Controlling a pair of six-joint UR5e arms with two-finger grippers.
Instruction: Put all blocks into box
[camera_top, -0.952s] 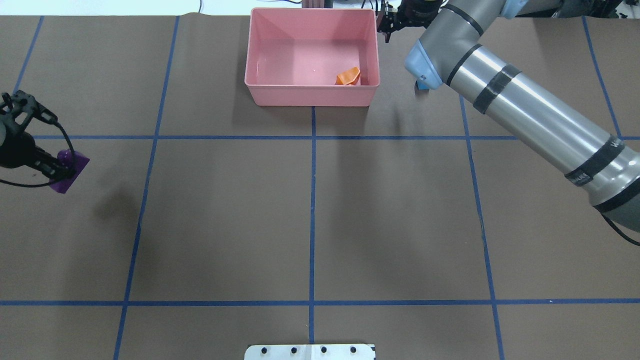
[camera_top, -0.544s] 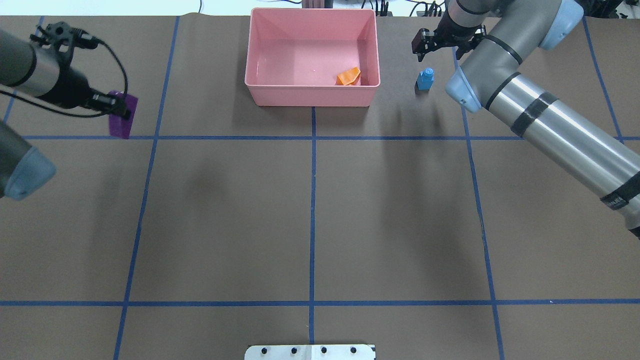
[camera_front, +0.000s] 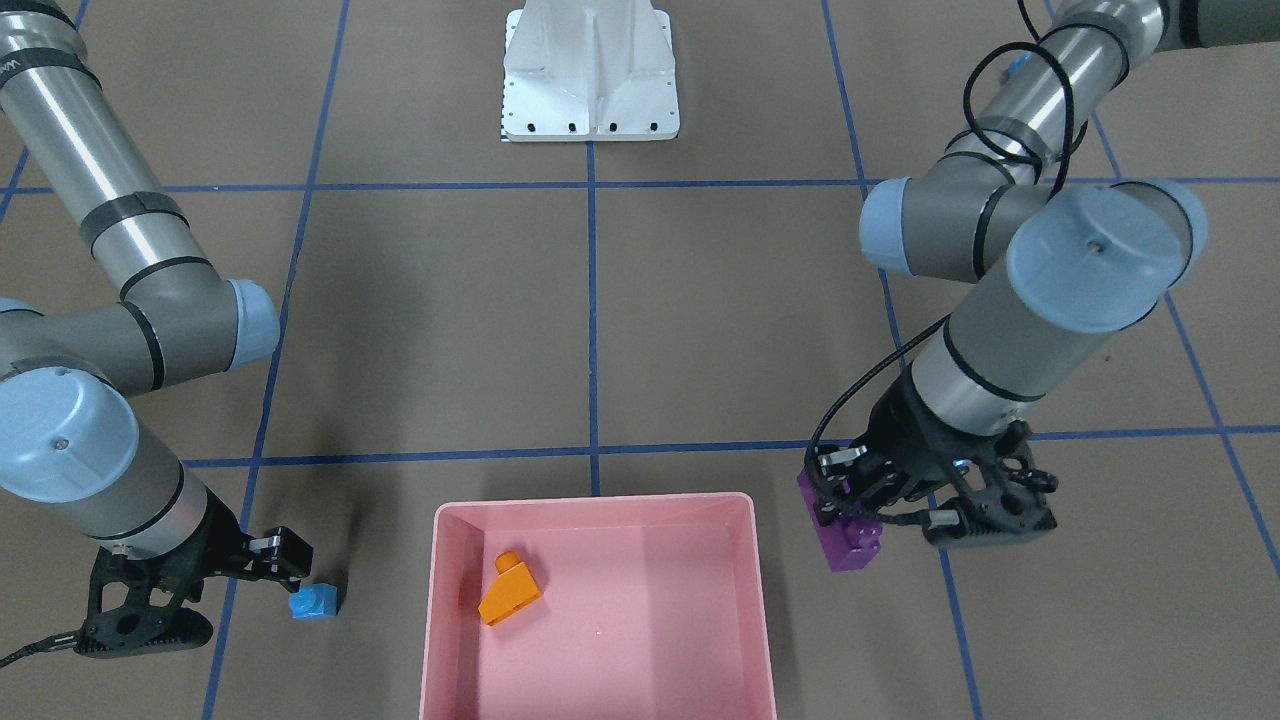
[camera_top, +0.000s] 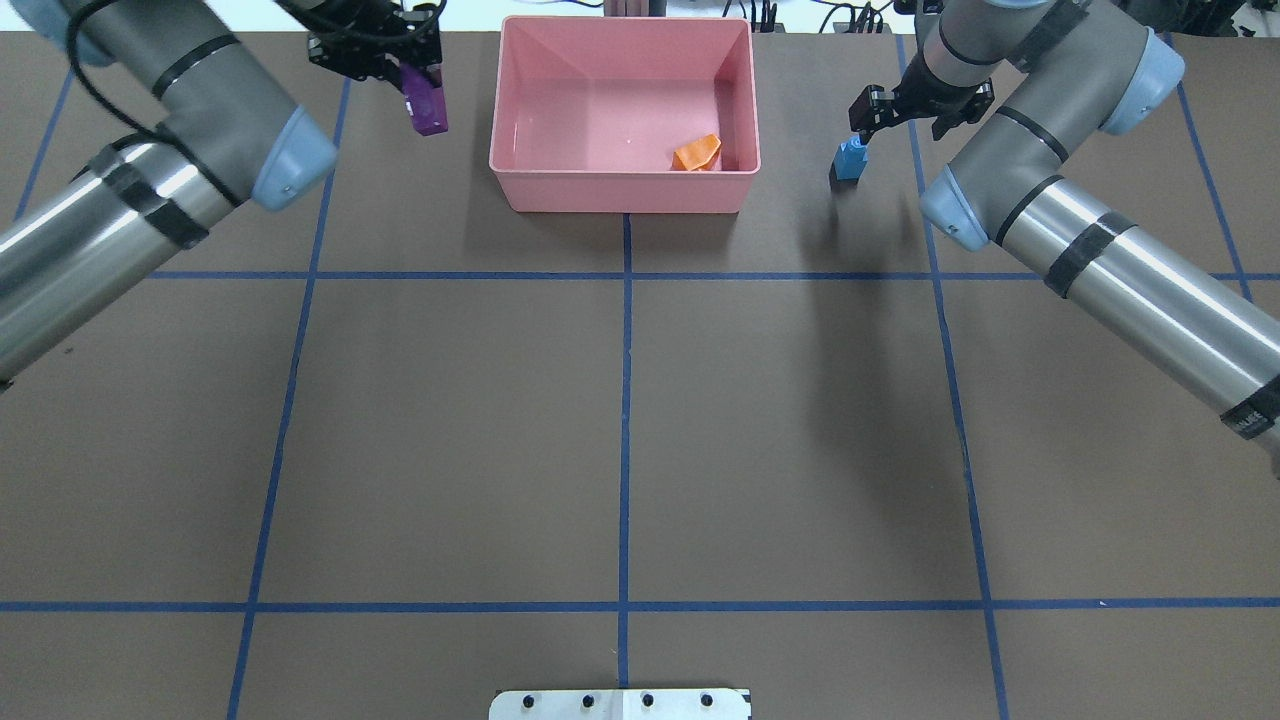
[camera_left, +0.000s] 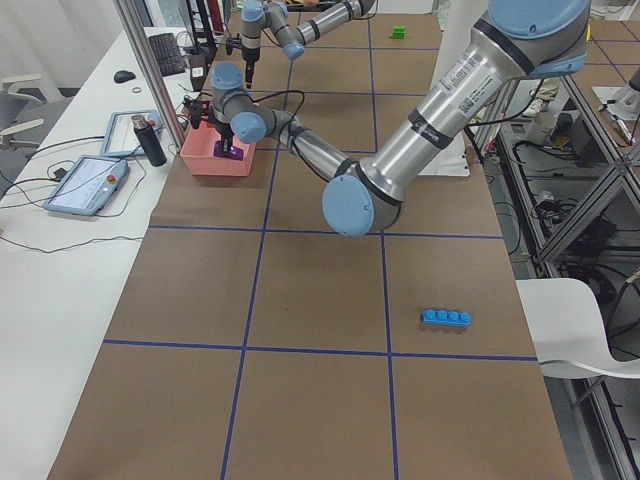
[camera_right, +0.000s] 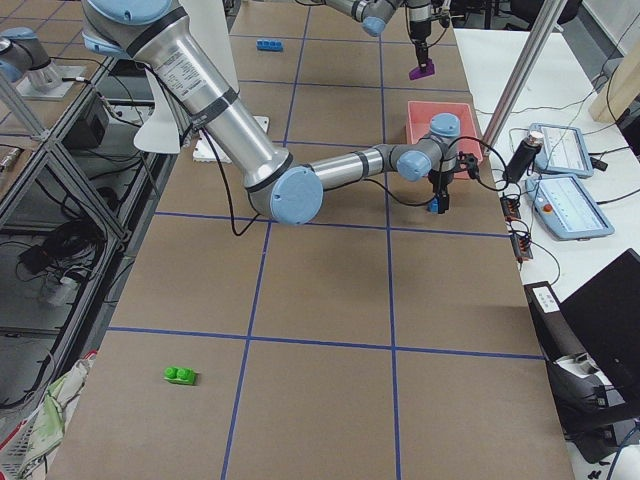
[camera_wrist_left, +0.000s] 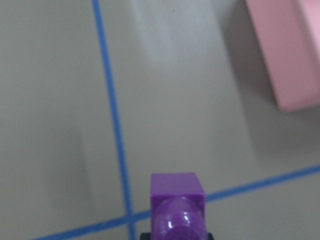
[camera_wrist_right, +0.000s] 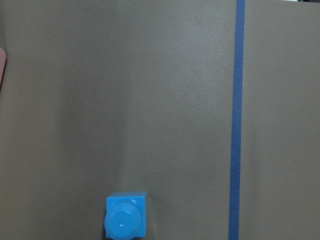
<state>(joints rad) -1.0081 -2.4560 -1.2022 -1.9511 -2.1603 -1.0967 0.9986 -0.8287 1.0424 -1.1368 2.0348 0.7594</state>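
Delivery is underway: left end effector (camera_top: 418, 92), clamped on purple block (camera_top: 430, 112), is hanging beside box (camera_top: 620, 195) at tabletop's (camera_top: 620, 400) far edge, on its left-edge side. Next it is probably needing to move over box, then release. Right end effector (camera_top: 905, 112), jaws apart, is hovering over small blue block (camera_top: 850, 158).

tabletop (camera_top: 800, 450): brown | blue tape grid (camera_top: 625, 400) | side desk: tablet (camera_left: 85, 185), keyboard (camera_left: 165, 52), mouse (camera_left: 121, 76) | white chair (camera_left: 580, 330) beside tabletop

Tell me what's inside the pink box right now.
One orange sloped block lies on the pink box floor, near a corner. No other block shows inside. The patch of floor beneath that block is covered.
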